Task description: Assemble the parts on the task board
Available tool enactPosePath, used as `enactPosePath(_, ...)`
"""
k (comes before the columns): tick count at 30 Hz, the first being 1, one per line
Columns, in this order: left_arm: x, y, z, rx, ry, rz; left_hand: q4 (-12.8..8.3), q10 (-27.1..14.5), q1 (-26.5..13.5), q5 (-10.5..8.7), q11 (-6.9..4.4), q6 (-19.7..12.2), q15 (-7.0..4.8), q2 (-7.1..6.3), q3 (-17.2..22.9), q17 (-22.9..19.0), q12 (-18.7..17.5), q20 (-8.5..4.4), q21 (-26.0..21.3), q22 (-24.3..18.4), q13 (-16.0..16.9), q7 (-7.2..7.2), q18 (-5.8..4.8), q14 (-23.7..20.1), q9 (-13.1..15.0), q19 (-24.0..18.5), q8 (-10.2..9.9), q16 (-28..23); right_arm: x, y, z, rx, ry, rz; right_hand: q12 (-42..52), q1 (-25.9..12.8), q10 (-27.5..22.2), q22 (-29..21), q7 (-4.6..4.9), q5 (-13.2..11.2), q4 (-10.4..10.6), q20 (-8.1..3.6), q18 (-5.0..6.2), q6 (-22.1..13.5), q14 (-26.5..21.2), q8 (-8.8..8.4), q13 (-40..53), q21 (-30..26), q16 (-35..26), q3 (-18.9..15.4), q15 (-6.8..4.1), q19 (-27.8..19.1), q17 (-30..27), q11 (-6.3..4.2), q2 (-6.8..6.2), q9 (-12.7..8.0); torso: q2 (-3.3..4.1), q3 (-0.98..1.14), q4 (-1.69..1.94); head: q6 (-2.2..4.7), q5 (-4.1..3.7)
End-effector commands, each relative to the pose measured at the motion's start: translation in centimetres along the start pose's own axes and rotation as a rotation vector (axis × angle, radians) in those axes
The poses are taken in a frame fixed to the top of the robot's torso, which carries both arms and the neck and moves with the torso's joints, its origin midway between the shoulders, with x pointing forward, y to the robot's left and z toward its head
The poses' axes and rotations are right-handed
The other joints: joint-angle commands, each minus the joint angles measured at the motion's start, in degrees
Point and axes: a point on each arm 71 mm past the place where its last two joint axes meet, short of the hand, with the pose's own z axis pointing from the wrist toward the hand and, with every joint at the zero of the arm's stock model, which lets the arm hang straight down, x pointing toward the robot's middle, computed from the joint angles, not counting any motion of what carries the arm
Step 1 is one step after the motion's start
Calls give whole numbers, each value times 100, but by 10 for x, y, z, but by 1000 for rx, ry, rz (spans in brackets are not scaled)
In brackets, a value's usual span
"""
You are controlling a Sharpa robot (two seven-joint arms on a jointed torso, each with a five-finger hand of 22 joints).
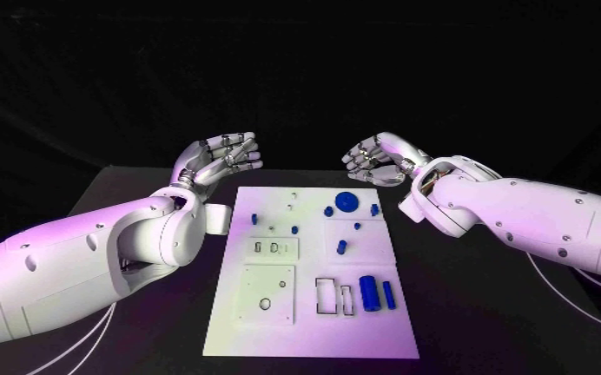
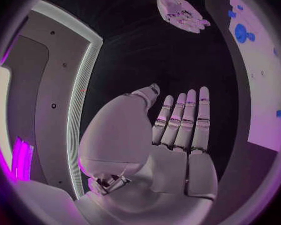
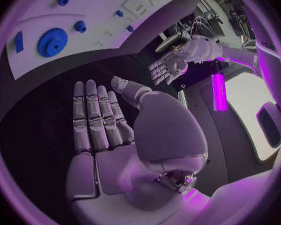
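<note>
Board [image 1: 316, 305] lies white and lengthwise at the middle of the black table [image 1: 150, 323], its near end toward the robot. Blue parts sit on its right half: a round disc [image 1: 347, 200] at about one o'clock from the board's middle, with a small peg [image 1: 374, 210] just to its right and another small peg [image 1: 329, 212] just to its left. A thick cylinder [image 1: 368, 292] stands out at about five o'clock, with a thinner pin [image 1: 388, 294] just beside it on the right. Two more small blue pieces [image 1: 343, 244] lie near the middle, and one small stud [image 1: 254, 218] sits at about ten o'clock, on the left half. Square and rectangular outlines are drawn across the near and left parts of the board.

Left hand [image 1: 223, 157] hangs beyond the board's far left corner, at about eleven o'clock, apart from the board and holding nothing; its wrist view shows the palm flat and the fingers [image 2: 185, 120] straight and lying close side by side. Right hand [image 1: 376, 158] hangs past the far right corner, at about one o'clock, also clear of the board and empty; its wrist view shows the fingers [image 3: 97, 116] straight and together, thumb out to the side. The two hands face each other, well apart.
</note>
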Motion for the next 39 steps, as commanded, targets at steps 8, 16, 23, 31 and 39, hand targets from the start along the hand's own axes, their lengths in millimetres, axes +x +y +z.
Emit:
enactPosePath(8, 21, -11, -11, 4, 90, -68, -25, -9, -36, 18, 29, 45, 43, -121, 86, 9, -53, 11, -26, -38, -8, 428, 58, -66, 5, 7, 25, -60, 7, 17, 7, 5, 135, -378, -115, -56, 653, 1264, -335, 70, 146, -653, 67, 499, 1882, -220, 113, 2098, 2308, -452, -618, 1172, 1864, -399, -400, 20, 380, -100, 35, 64, -84)
enactPosePath(16, 24, -14, -14, -3, 102, -82, -29, -25, -72, 17, 42, 32, 61, -158, 104, 8, -69, 19, -48, -58, -7, 439, 53, -120, 2, -17, 20, -97, 13, 28, 7, 15, 142, -460, 235, -244, 1221, 3832, -472, 56, 420, -791, -259, 591, 2482, -218, 649, 4175, 5854, -358, -763, 2376, 5459, -603, -575, 244, 464, -124, 86, 67, -118)
enactPosePath(23, 27, -13, -15, -15, 119, -92, -19, -42, -120, 16, 51, -4, 71, -183, 111, 7, -83, 22, -47, -65, -7, 448, 54, -163, -6, -6, 8, -128, 15, 31, 9, 18, 137, -470, 89, -265, 724, 5162, -410, 60, 506, -723, -471, 457, 2492, -275, 731, 5067, 6281, -362, -665, 2922, 5954, -479, -696, 329, 503, -134, 136, 58, -136)
enactPosePath(31, 27, -13, -15, -23, 126, -96, -14, -47, -141, 16, 53, -6, 78, -188, 119, 4, -89, 25, -50, -71, -7, 449, 52, -193, -6, -6, 8, -149, 19, 34, 11, 16, 129, -475, 290, -230, 402, 7319, -417, 753, 623, -677, -842, 403, 2353, -262, 878, 6393, 6134, -335, -643, 3847, 5618, -458, -742, 486, 547, -129, 148, 83, -146)
enactPosePath(39, 29, -13, -16, -27, 134, -100, -12, -53, -156, 16, 56, -15, 84, -191, 126, 1, -95, 27, -54, -76, -7, 450, 49, -219, -8, -9, 6, -168, 24, 31, 13, 34, 149, -486, 301, -235, 268, 7297, -405, 803, 655, -672, -834, 468, 2354, -221, 883, 6390, 6148, -237, -631, 3830, 5581, -437, -742, 548, 591, -123, 150, 96, -147)
